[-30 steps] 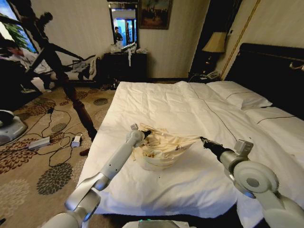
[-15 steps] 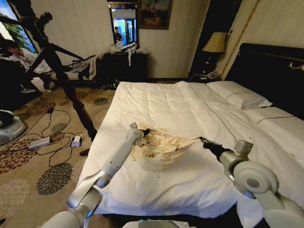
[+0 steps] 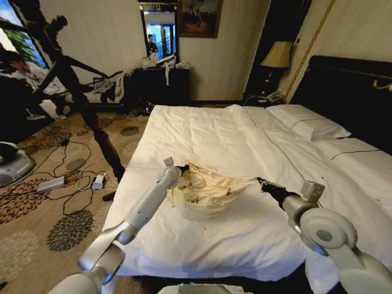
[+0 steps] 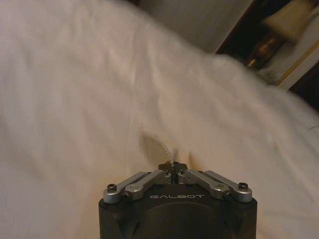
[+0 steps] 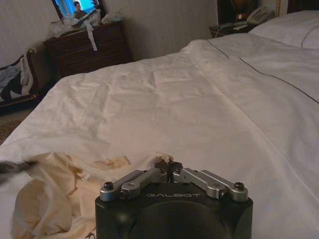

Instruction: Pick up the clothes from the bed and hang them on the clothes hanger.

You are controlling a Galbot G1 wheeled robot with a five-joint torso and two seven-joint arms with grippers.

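A: Where is the cream top?

B: Bunched near the foot-side edge of the bed, on the white duvet, strung between the 2 grippers.

A: The left gripper?

B: At the top's left end. In its wrist view the fingertips meet, pinching a small fold of pale cloth.

A: And the right gripper?

B: At the top's right end, where a stretched strip of fabric runs to it. Its wrist view shows the fingertips pressed together on the cream edge.

A: Anything else around?

B: 2 white pillows lie by the black headboard; a dark dresser stands beyond the bed's foot.
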